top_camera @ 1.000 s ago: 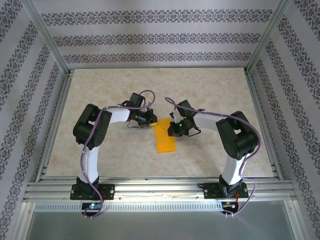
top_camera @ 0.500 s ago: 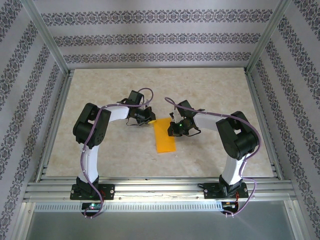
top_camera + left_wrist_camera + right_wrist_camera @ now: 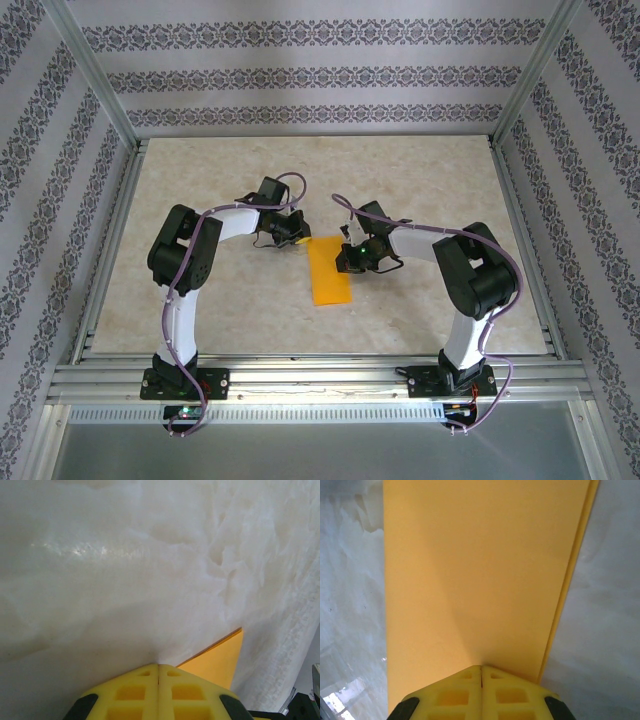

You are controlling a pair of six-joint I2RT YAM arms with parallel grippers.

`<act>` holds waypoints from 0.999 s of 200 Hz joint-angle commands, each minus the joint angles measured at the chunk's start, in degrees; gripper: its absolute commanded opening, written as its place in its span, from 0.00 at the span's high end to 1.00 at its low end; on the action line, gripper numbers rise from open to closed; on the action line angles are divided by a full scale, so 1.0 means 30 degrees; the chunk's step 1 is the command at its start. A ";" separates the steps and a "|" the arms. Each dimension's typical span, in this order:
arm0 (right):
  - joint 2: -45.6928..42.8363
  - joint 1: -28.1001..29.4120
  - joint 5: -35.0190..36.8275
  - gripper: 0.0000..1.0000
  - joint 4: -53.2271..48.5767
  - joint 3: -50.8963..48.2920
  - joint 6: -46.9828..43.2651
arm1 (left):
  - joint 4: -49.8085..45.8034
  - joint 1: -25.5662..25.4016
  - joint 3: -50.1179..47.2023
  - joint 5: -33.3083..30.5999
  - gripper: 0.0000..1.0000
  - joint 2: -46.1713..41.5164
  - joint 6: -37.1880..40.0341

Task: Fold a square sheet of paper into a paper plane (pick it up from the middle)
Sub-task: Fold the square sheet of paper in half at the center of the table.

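The square sheet of paper [image 3: 329, 272] lies flat on the table, bright orange and folded double into a long rectangle. My right gripper [image 3: 345, 261] is shut, its yellow fingertips [image 3: 470, 676] pressed down on the orange paper [image 3: 480, 570] close to its layered edge. My left gripper [image 3: 300, 239] is also shut and holds nothing. Its tips [image 3: 159, 666] touch the bare table just beside the sheet's far left corner [image 3: 218, 659].
The pale marbled table top [image 3: 200, 300] is framed by aluminium rails [image 3: 300, 375] along the front and sides, with patterned walls behind. Both arm bases stand at the near edge.
The left gripper has drawn back slightly up and to the left, off the sheet's corner. The right gripper and the paper have stayed put.
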 commanded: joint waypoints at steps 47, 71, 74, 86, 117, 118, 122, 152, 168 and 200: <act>0.1090 -0.0265 0.2508 1.00 -0.3051 -0.1388 -0.0580 | -0.1166 0.0901 0.0562 -0.2087 0.99 -0.0374 0.0269; 0.1103 -0.0265 0.2522 1.00 -0.3027 -0.1415 -0.0616 | -0.0774 0.0768 -0.0173 -0.1915 0.98 -0.1640 0.0141; 0.1104 -0.0265 0.2524 1.00 -0.3027 -0.1415 -0.0617 | -0.0735 0.0740 -0.0261 -0.1939 0.98 -0.1835 0.0138; 0.1103 -0.0265 0.2499 1.00 -0.3027 -0.1417 -0.0605 | -0.0411 0.0555 -0.0816 -0.1906 0.98 -0.2637 0.0002; 0.1090 -0.0280 0.2579 1.00 -0.2994 -0.1416 -0.0551 | 0.1070 -0.0483 -0.2411 -0.1323 0.98 -0.4284 -0.0618; 0.1112 -0.0273 0.2568 1.00 -0.2981 -0.1415 -0.0551 | 0.1099 -0.0504 -0.2441 -0.1313 0.98 -0.4327 -0.0667; 0.1120 -0.0266 0.2558 1.00 -0.2996 -0.1421 -0.0551 | 0.1308 -0.0643 -0.2596 -0.1230 0.98 -0.4389 -0.0834; 0.1192 -0.0265 0.2601 1.00 -0.3036 -0.1380 -0.0551 | 0.2432 -0.1441 -0.3270 -0.0549 0.98 -0.4488 -0.1405; 0.1170 -0.0265 0.2645 1.00 -0.3040 -0.1426 -0.0534 | 0.2531 -0.1823 -0.3604 -0.0570 0.98 -0.4407 -0.1556; 0.1189 -0.0265 0.2717 1.00 -0.3092 -0.1415 -0.0537 | 0.3039 -0.2019 -0.4462 -0.0703 0.98 -0.3984 -0.1471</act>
